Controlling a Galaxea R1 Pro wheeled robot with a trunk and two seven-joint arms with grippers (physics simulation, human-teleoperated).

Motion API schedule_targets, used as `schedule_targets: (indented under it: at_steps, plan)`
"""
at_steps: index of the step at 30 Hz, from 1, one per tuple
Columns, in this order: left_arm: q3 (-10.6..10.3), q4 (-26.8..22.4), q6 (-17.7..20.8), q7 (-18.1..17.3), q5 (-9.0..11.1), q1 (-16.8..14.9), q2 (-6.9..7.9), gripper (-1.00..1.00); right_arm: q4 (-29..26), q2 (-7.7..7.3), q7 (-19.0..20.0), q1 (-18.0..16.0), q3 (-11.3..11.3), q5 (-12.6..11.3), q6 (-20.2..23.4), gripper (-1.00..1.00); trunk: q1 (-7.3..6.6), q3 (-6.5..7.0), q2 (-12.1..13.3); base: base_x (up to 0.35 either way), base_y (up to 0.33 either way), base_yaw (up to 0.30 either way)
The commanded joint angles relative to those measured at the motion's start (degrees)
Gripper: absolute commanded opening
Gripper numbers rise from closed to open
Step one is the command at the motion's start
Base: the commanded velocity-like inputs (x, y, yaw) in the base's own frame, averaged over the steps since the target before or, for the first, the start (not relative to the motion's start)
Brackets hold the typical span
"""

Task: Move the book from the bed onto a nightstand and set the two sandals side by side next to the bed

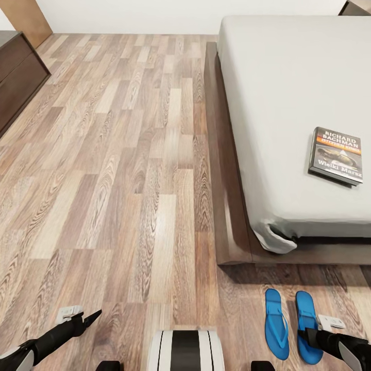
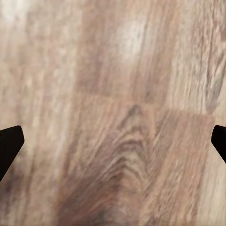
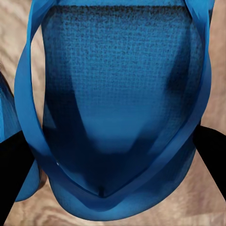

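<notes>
Wood-plank floor (image 1: 118, 170), brown and grey boards, took up most of the head view. White wall (image 1: 129, 13) ran along the far edge.

Large low bed (image 1: 299, 103) with plain light-grey mattress and dark brown wooden frame occupied the right of the head view; its foot end faced the robot. One mattress corner sagged over the frame at the near left.

Long dark-brown wooden dresser (image 1: 15, 77) stood at the far left, apart from the bed. A brown door (image 1: 28, 18) showed behind it. A dark-brown corner of furniture (image 1: 355, 7) was visible beyond the bed, top right; too little showed to tell what it was.

Small thin paperback book (image 1: 336, 155), dark grey cover with orange band and white "Richard Bachman" lettering, lay flat on the mattress near the foot end, toward the right edge.

Two bright blue flip-flop sandals lay on the floor just off the foot of the bed, side by side, roughly parallel, close but not touching: left sandal (image 1: 276, 322), right sandal (image 1: 306, 320).

Right gripper (image 1: 309, 337) sat low over the toe end of the right sandal. In the right wrist view its dark fingers (image 3: 212, 155) stood wide apart on either side of the sandal's strap and sole (image 3: 122, 103); not clamped on it.

Left gripper (image 1: 82, 322) hung over bare floor, fingers (image 2: 9, 143) spread wide, holding nothing.
</notes>
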Motion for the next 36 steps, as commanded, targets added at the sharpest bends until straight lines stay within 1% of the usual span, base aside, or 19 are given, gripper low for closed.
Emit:
schedule_targets:
  at_steps: [1,2,5,15,19,34,36]
  plan:
    - [0.15,0.08,-0.2,-0.24,-0.01,-0.04,0.0,1.0,-0.08,-0.05,0.04,-0.01,0.43,-0.59,0.28,-1.0,-0.01,-0.03,-0.01,0.0,0.0,0.0]
    - [0.14,0.08,-0.2,-0.24,-0.01,-0.04,-0.01,1.0,-0.08,-0.05,0.05,-0.01,0.41,-0.59,0.27,-1.0,-0.01,-0.03,-0.01,0.0,0.0,0.0]
    - [0.14,0.08,-0.2,-0.24,-0.01,-0.04,-0.02,1.0,-0.1,-0.05,0.06,-0.01,0.39,-0.59,0.28,-1.0,0.07,-0.69,-0.05,0.0,0.0,0.0]
    - [0.12,0.08,-0.2,-0.24,-0.01,-0.04,0.0,1.0,-0.08,-0.05,0.06,-0.01,0.4,-0.59,0.28,-1.0,0.07,-0.69,-0.05,0.0,0.0,0.0]
    - [0.13,0.08,-0.2,-0.24,-0.01,-0.04,-0.02,1.0,-0.08,-0.05,0.03,-0.01,0.41,-0.59,0.28,-1.0,0.17,-1.58,-0.1,0.0,0.0,0.0]
    - [0.15,0.08,-0.17,-0.24,-0.01,-0.04,0.01,1.0,-0.08,-0.05,0.03,-0.01,0.41,-0.59,0.28,-1.0,0.17,-1.58,-0.1,0.0,0.0,0.0]
    - [0.15,0.08,-0.18,-0.24,-0.01,-0.04,0.02,1.0,-0.08,-0.05,0.03,-0.01,0.43,-0.59,0.28,-1.0,0.22,-2.02,-0.13,0.0,0.0,0.0]
